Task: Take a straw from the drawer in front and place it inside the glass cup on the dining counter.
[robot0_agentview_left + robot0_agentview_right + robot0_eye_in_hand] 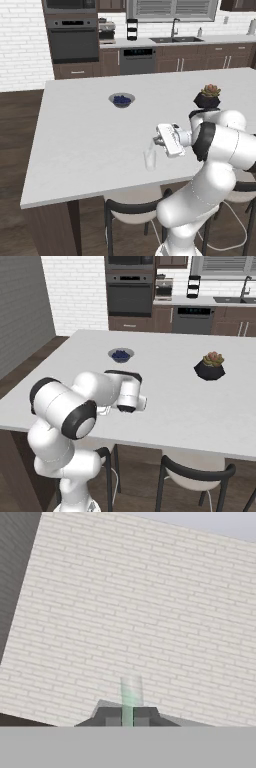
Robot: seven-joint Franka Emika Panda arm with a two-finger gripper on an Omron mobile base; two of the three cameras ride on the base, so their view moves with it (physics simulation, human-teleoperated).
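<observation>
Left base view: the gripper (156, 141) is turned sideways over the counter (75, 140), with the cup (149, 159) just below its tip. A blue bowl (122, 100) sits well beyond it, and a potted plant (207, 97) behind the arm.

Right base view: the arm hides the hand; bowl (121, 354) and plant (210, 366) stand on the counter (175, 401).

Hand view: the fingers (112, 718) are pinched on the straw (131, 694), a pale greenish rod sticking out ahead against a brick wall (150, 612).

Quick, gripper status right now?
Gripper: shut on the straw, held above the glass cup.
</observation>
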